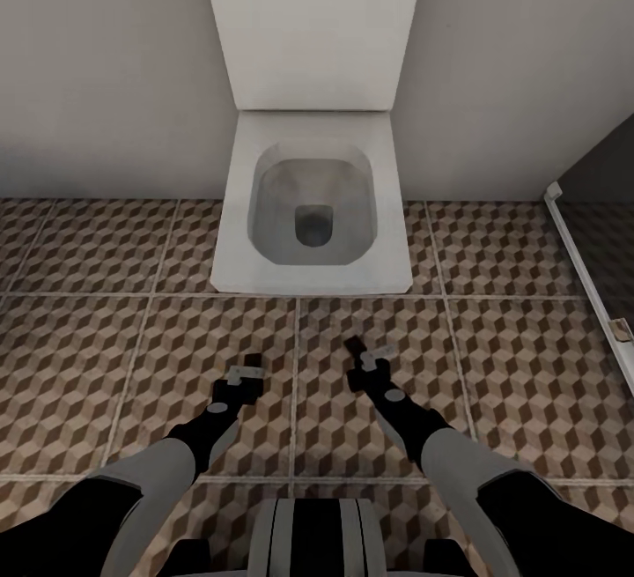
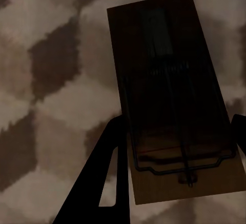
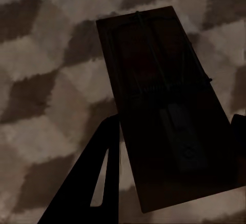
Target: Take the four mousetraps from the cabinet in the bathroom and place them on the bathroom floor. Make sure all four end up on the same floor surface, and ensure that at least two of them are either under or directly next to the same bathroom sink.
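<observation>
Both my arms hang low over the bathroom floor (image 1: pixel 106 339), whose tiles carry a brown and beige cube pattern. My left gripper (image 1: pixel 250 367) is shut on a mousetrap (image 1: pixel 253 358). In the left wrist view this mousetrap (image 2: pixel 169 90) is a brown wooden board with dark wire, clamped between the fingers (image 2: pixel 105 178) of the left gripper (image 2: pixel 178 126). My right gripper (image 1: pixel 359 355) is shut on a second mousetrap (image 1: pixel 356 347). The right wrist view shows that mousetrap (image 3: pixel 164 101) inside the right gripper (image 3: pixel 176 126), above the tiles. The cabinet and the bathroom sink are out of view.
A white toilet (image 1: pixel 308 207) with its lid up stands straight ahead against the pale wall (image 1: pixel 97 66). At the right, a dark panel with a white frame (image 1: pixel 581 260) runs along the floor. Open tiles lie to the toilet's left and right.
</observation>
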### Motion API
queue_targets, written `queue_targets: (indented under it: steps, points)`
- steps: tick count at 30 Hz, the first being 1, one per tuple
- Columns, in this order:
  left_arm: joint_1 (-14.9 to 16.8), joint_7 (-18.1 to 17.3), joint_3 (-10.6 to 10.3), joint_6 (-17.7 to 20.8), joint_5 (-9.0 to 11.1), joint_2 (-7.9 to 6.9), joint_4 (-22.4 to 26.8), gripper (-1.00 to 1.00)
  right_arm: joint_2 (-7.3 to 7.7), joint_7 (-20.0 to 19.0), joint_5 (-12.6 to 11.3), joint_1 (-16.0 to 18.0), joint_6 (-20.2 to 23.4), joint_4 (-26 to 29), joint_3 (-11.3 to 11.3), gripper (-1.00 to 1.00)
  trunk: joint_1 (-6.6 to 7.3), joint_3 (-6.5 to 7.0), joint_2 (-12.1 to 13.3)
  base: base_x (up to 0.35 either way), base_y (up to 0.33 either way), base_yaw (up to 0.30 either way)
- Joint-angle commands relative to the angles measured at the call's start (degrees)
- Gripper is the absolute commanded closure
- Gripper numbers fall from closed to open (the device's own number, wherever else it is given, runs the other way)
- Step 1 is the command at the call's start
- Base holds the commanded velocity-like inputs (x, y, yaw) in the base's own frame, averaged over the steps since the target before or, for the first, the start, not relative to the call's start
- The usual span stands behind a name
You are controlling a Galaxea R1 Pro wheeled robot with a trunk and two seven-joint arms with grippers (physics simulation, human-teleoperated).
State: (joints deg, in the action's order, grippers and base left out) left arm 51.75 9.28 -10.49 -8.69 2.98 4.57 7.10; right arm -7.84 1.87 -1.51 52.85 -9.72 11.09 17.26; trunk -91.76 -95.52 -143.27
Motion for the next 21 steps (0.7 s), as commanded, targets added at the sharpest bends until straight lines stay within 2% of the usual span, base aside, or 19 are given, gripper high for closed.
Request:
queue_targets:
  steps: [1, 6, 21]
  points:
    - [0.0, 0.4, -0.5, -0.2, 0.2, 0.00, -0.1, 1.00, -0.03, 0.1, 0.0, 0.0, -0.3, -0.2, 0.3, 1.00, 0.01, -0.02, 0.0, 0.000, 0.000, 0.000]
    - [0.0, 0.4, -0.5, -0.2, 0.2, 0.01, -0.1, 1.00, -0.14, 0.2, 0.9, 0.0, -0.9, -0.7, 0.3, 1.00, 0.01, -0.02, 0.0, 0.000, 0.000, 0.000]
    - [0.0, 0.4, -0.5, 0.0, 0.3, 0.03, -0.1, 1.00, -0.07, 0.2, 1.1, 0.0, -1.0, -0.8, 0.2, 1.00, 0.01, -0.02, 0.0, 0.019, 0.000, 0.000]
